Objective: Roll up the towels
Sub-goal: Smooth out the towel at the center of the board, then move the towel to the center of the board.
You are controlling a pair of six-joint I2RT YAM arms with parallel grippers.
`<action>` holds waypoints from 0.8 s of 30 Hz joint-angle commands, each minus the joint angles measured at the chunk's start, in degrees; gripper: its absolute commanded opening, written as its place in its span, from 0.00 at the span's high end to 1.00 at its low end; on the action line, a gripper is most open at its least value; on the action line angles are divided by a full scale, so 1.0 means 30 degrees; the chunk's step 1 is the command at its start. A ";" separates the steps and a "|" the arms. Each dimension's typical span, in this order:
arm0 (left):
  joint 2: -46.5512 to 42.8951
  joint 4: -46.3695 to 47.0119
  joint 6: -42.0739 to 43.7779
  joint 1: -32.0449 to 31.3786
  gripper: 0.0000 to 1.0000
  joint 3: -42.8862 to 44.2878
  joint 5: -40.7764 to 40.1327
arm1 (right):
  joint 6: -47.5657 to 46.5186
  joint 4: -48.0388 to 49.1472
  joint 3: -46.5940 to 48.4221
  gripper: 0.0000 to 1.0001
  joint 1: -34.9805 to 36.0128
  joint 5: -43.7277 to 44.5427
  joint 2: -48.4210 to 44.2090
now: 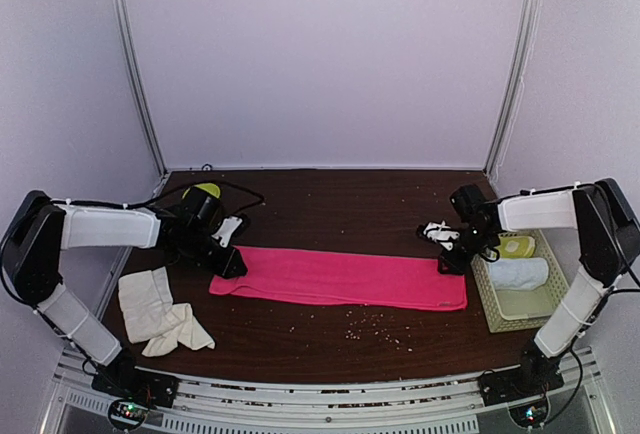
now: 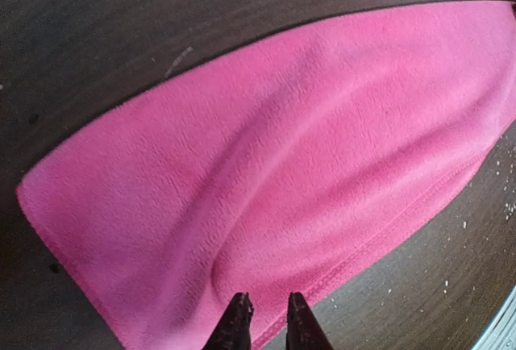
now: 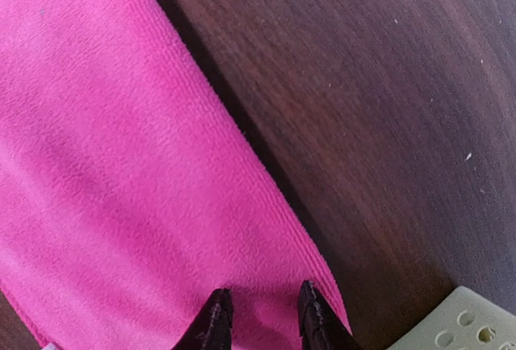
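The bright pink towel [image 1: 340, 277] lies spread flat in a long strip across the middle of the table. My left gripper [image 1: 232, 264] is at its left end. In the left wrist view the jaws [image 2: 264, 306] stand a little apart, tips above the pink towel [image 2: 282, 164] by its near hem, beside a low crease. My right gripper [image 1: 447, 262] is at the towel's right end. Its tips [image 3: 262, 302] are slightly apart, resting on the pink towel [image 3: 121, 189] near the corner. The cream towel [image 1: 160, 312] lies crumpled at the front left.
A pale green perforated basket [image 1: 500, 319] at the right holds a white towel roll [image 1: 520, 272] and a yellow-green roll [image 1: 518, 246]; its corner [image 3: 468, 322] shows beside my right fingers. Crumbs [image 1: 370, 326] dot the dark wood in front of the pink towel.
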 commanded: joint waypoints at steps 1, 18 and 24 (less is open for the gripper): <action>0.0553 -0.1917 -0.0233 0.0213 0.81 0.2318 -0.2509 | -0.0067 -0.2679 0.1323 0.68 -0.0180 -0.1649 -0.1567; 0.8656 -0.2481 -0.1443 0.0311 0.91 0.9033 -0.5736 | -0.0476 -0.2993 0.1888 0.68 -0.0081 -0.0867 -0.1166; 1.4858 -0.2303 0.0610 0.0350 0.86 1.6828 -0.6636 | 0.0005 -0.2659 0.1971 0.68 -0.0088 -0.0574 -0.0720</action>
